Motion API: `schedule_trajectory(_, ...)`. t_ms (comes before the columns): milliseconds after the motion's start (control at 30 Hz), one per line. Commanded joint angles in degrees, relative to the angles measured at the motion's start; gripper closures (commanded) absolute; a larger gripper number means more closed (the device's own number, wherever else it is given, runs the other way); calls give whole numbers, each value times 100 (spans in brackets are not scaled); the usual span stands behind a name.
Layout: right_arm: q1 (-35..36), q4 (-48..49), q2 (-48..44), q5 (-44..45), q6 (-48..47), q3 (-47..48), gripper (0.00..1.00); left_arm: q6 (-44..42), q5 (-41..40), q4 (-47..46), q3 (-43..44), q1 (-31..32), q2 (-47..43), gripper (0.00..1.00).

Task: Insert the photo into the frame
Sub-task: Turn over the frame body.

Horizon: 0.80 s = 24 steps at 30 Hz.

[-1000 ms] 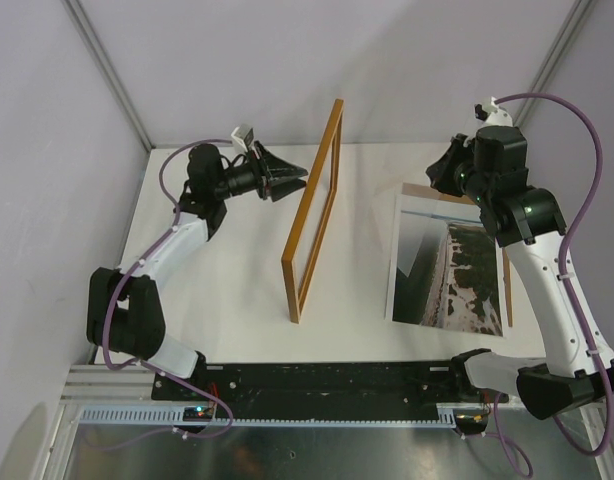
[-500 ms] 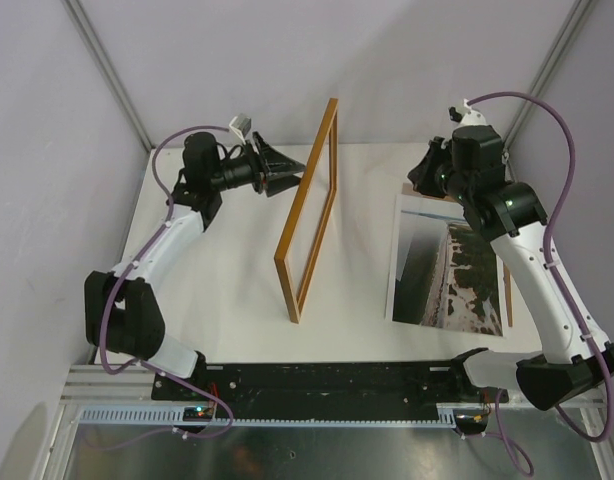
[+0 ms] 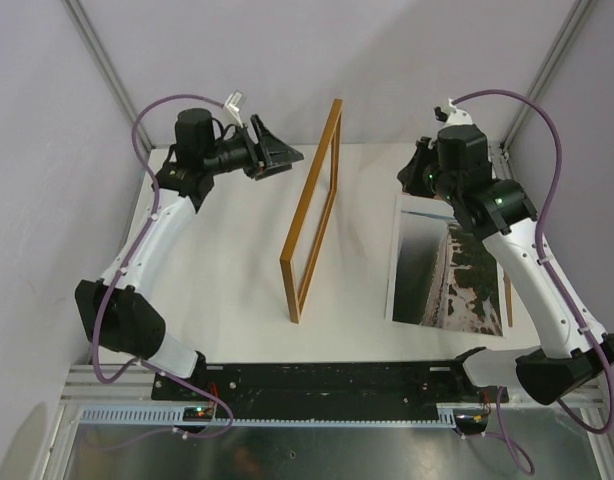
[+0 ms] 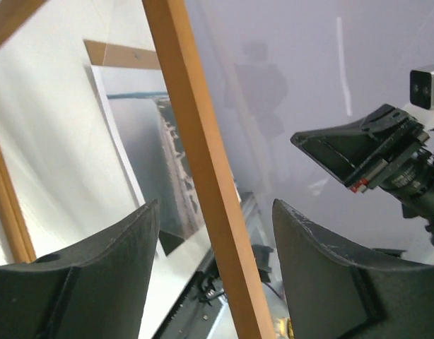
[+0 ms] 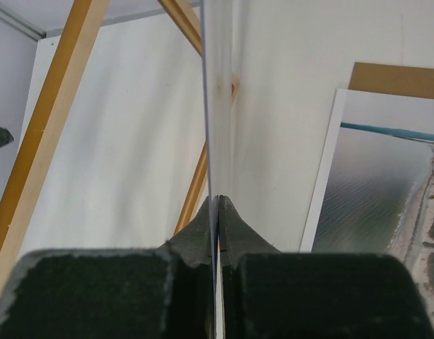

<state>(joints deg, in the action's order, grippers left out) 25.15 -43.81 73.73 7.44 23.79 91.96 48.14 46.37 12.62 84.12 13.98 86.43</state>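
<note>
The wooden frame (image 3: 330, 170) stands on edge in the middle of the table, one light rail (image 4: 203, 176) passing just beyond my left gripper's fingertips without touching them. My left gripper (image 3: 292, 157) (image 4: 215, 205) is open at the frame's upper left side. The photo (image 3: 447, 265) (image 5: 386, 183) (image 4: 150, 155), grey water and pale coast, lies flat at the right. My right gripper (image 3: 407, 180) (image 5: 218, 199) hovers over the photo's far left corner, shut on a thin clear sheet (image 5: 215, 106) seen edge-on. The frame's rails (image 5: 54, 120) show to its left.
A brown backing board (image 3: 506, 290) (image 5: 394, 79) (image 4: 121, 53) lies under the photo, only its edges showing. Pale walls close the table at the back and both sides. The black base rail (image 3: 327, 380) runs along the near edge.
My left gripper has opened wider and lifted a little away from the frame's rail. The right arm has moved left toward the frame, still shut on the sheet.
</note>
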Motion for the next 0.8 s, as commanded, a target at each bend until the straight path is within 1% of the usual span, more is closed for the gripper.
schedule_trajectory(0,232,306,113,182,97,381,100,-1154,-641,1102,728,193,177,30)
schedule_trajectory(67,319,311,182,219,110,432,100,-1508,-1001,1493,1054,301,307,29)
schedule_trajectory(200,442,318,258,272,117,492,100,-2265,-1978,2227,1694,565,572,26)
schedule_trajectory(333,504,314,318,313,109,529,100,-2877,-2994,2754,2299,940,795,25)
schedule_trajectory(433,522,308,330,324,102,529,100,-3068,-3312,2921,2607,1114,915,24)
schedule_trajectory(767,529,303,319,338,97,488,100,-3323,-3673,3095,3063,1511,1106,24)
